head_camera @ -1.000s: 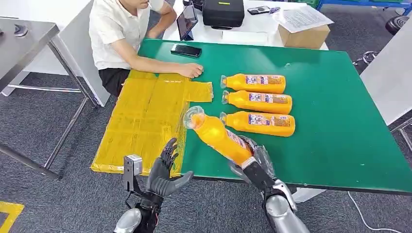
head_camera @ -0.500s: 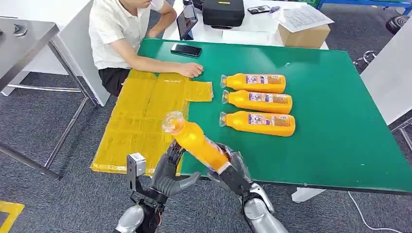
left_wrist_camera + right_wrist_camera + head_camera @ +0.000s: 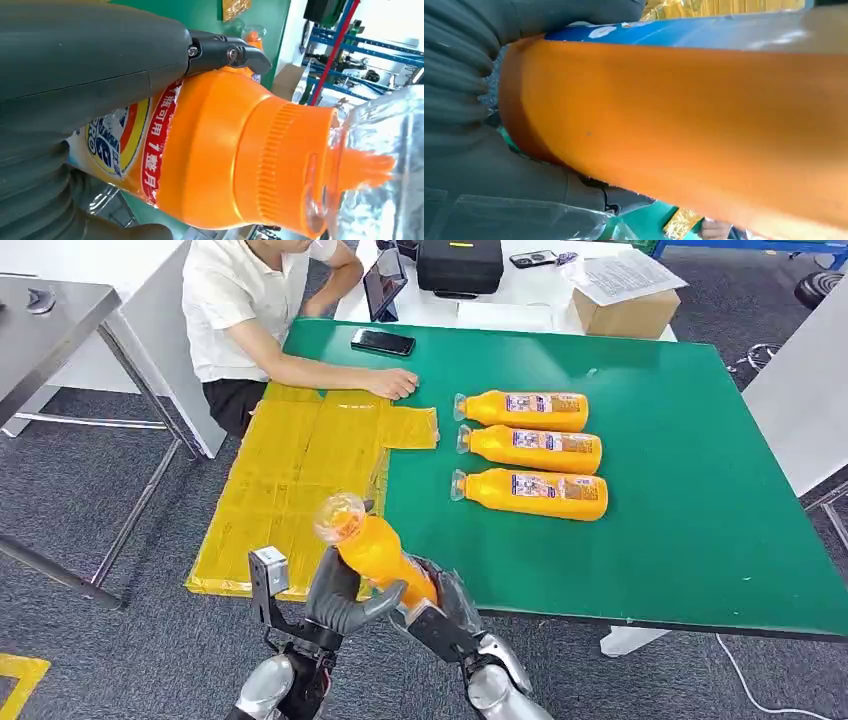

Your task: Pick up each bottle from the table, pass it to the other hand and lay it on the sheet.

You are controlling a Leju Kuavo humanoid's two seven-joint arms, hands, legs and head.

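Observation:
An orange bottle (image 3: 375, 545) with a clear cap hangs tilted over the table's near edge, cap towards the yellow sheet (image 3: 290, 480). My right hand (image 3: 440, 608) grips its lower end. My left hand (image 3: 340, 598) is open against its upper part. The left wrist view has the bottle (image 3: 225, 165) lying against my left hand (image 3: 90, 55), a fingertip on its shoulder. In the right wrist view the bottle (image 3: 684, 120) sits in my right hand (image 3: 484, 165). Three more orange bottles (image 3: 530, 450) lie side by side on the green table (image 3: 680, 510).
A person sits at the table's far left with a hand (image 3: 395, 385) resting at the sheet's far edge. A phone (image 3: 382, 343) lies on the table behind it. A black case (image 3: 459, 265) and a cardboard box (image 3: 625, 305) stand on the white table beyond.
My right hand has carried the bottle leftward and nearer, from over the table to my left hand. The left hand, open before, is still open, now with the bottle against it.

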